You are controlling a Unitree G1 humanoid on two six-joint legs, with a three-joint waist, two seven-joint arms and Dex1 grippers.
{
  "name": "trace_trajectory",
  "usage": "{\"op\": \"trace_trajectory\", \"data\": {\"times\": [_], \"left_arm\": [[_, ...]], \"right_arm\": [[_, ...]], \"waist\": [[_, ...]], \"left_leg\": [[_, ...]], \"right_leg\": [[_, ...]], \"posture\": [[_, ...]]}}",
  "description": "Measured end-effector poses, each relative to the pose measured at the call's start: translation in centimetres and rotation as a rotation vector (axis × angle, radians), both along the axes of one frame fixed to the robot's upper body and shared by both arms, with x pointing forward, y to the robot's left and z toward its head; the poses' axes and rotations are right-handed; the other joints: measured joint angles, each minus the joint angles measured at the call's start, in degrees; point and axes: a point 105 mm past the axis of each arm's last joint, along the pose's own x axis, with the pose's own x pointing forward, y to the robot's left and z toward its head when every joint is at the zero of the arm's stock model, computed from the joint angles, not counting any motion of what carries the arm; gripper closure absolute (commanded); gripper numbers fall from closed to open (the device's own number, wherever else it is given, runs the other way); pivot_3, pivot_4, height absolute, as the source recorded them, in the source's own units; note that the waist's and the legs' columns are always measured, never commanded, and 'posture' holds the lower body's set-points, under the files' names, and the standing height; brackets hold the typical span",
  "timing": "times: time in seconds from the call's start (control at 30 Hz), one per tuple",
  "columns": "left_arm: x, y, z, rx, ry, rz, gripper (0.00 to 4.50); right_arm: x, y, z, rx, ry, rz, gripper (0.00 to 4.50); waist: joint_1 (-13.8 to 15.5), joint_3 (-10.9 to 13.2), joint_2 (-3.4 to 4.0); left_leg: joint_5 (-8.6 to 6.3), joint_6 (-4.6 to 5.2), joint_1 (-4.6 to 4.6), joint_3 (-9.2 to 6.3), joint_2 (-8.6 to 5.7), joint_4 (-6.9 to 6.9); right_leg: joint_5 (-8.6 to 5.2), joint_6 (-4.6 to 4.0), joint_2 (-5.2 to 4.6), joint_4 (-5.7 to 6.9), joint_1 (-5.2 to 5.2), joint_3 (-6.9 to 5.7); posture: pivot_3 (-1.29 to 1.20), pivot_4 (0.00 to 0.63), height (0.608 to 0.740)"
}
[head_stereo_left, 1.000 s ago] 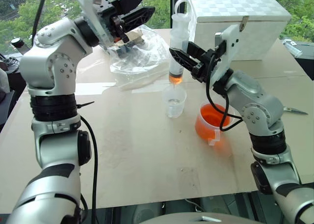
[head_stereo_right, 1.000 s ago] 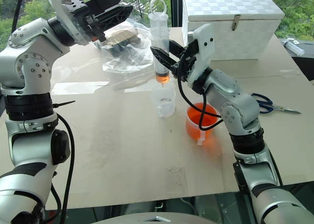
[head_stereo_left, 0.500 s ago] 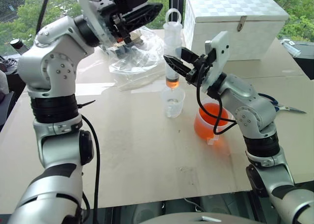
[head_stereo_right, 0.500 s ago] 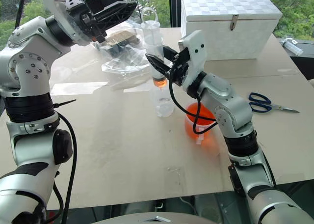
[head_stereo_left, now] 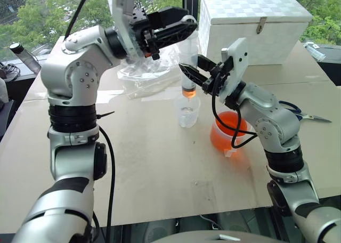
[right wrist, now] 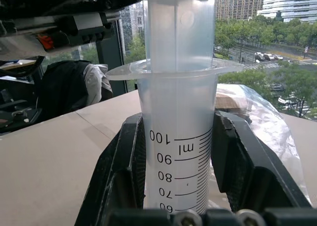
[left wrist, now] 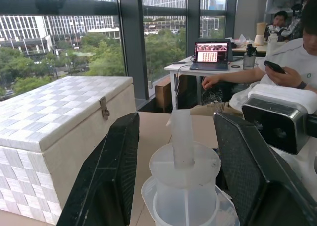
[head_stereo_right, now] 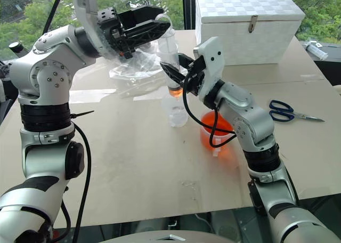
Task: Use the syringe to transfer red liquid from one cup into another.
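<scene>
The syringe (head_stereo_left: 187,59) is clear with black printed marks and holds orange-red liquid (head_stereo_left: 187,92) at its lower end. The handled cup (head_stereo_left: 229,131) glows orange-red. The box (head_stereo_left: 256,24) is white with a woven check pattern. The scissors (head_stereo_right: 290,113) have blue handles. The tabletop (head_stereo_left: 160,168) is beige.

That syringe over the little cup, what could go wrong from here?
1. The syringe hangs above the small cup, which looks light; if the tip drifts, red liquid may miss it or the cup may tip.
2. The left tool straddles the plunger with open fingers; an off-centre push could tilt the syringe in the right tool.
3. The full handled cup sits close under the right arm.
</scene>
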Motion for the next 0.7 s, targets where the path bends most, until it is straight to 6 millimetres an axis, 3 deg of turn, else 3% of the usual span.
{"op": "trace_trajectory", "data": {"times": [0.1,0.13,0.7], "left_arm": [[-0.2,-0.3,-0.2,0.014,-0.003,-0.022,3.79],[-0.1,-0.3,-0.2,0.018,-0.006,-0.019,4.36],[0.1,-0.2,-1.4,0.061,0.017,-0.002,4.36]], "right_arm": [[0.1,0.0,-0.2,-0.002,0.006,-0.004,3.08],[0.1,0.0,-0.3,-0.004,0.01,-0.003,3.08],[0.0,0.3,-0.7,-0.007,0.036,0.008,3.08]], "waist": [[0.0,0.0,0.0],[0.0,0.0,0.0],[0.0,0.0,0.0]], "left_leg": [[0.0,0.0,0.0,0.0,0.0,0.0],[0.0,0.0,0.0,0.0,0.0,0.0],[0.0,0.0,0.0,-0.01,0.0,0.0]], "right_leg": [[0.0,0.0,0.01,0.0,0.0,-0.01],[0.0,0.0,0.01,0.0,0.0,-0.01],[0.0,0.0,0.0,0.0,0.0,0.02]], "posture": [[0.0,0.15,0.74],[0.0,0.15,0.74],[0.0,0.15,0.74]]}}
